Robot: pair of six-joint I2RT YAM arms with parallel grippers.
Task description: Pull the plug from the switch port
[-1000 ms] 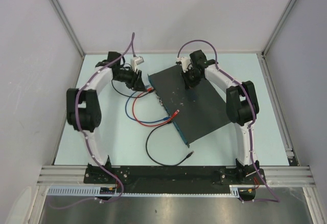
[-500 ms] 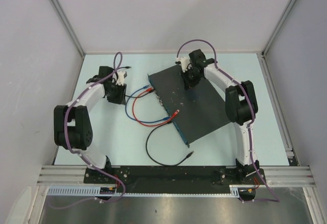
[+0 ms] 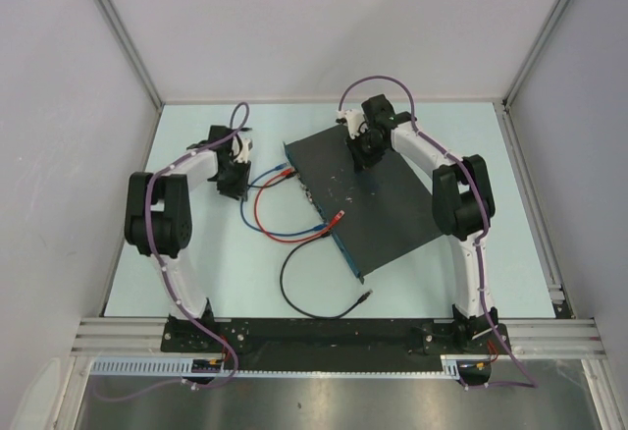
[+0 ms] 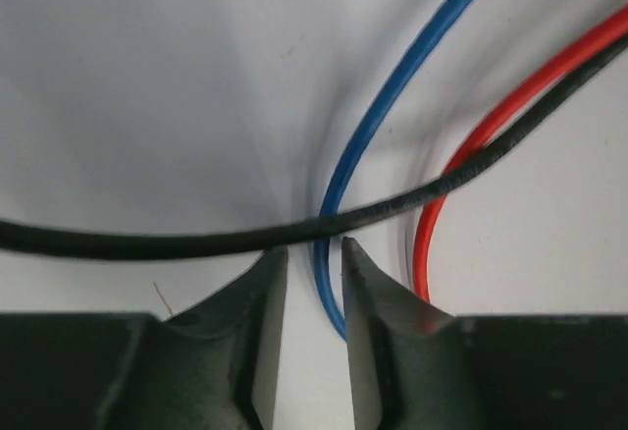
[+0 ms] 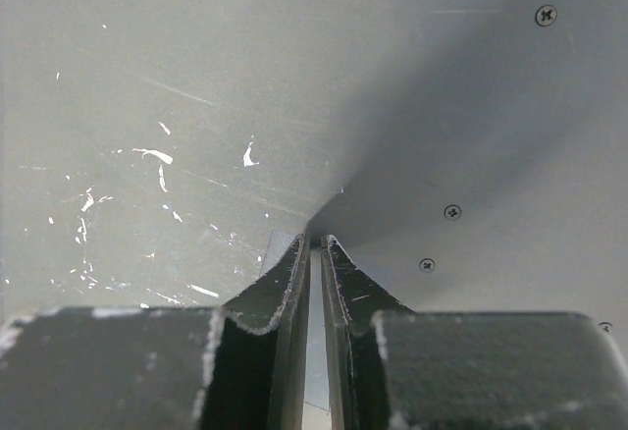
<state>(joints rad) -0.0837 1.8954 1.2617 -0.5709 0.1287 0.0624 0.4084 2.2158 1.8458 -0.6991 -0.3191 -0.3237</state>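
The switch [image 3: 378,199], a flat black box, lies at an angle right of centre, with scuffed top [image 5: 147,77]. A red-tipped plug [image 3: 339,218] sits at its bluish port edge; whether it is seated I cannot tell. Another plug [image 3: 286,168] lies by the switch's far left corner. My left gripper [image 3: 235,170] hangs left of the switch, low over the cables. Its jaws [image 4: 312,249] stand narrowly open around the blue cable [image 4: 392,86], not pinching it. The black cable [image 4: 147,243] crosses just past the tips. My right gripper [image 3: 367,152] [image 5: 316,238] presses shut onto the switch top, holding nothing.
A red cable [image 4: 491,121] curves right of the left fingers. A black cable loop [image 3: 287,288] ends in a free plug [image 3: 365,296] near the front rail [image 3: 324,332]. Grey walls close in the pale table [image 3: 196,273] on three sides.
My left gripper has drawn back leftward from the switch's far corner and now sits over the cables. The right arm and the switch have stayed put.
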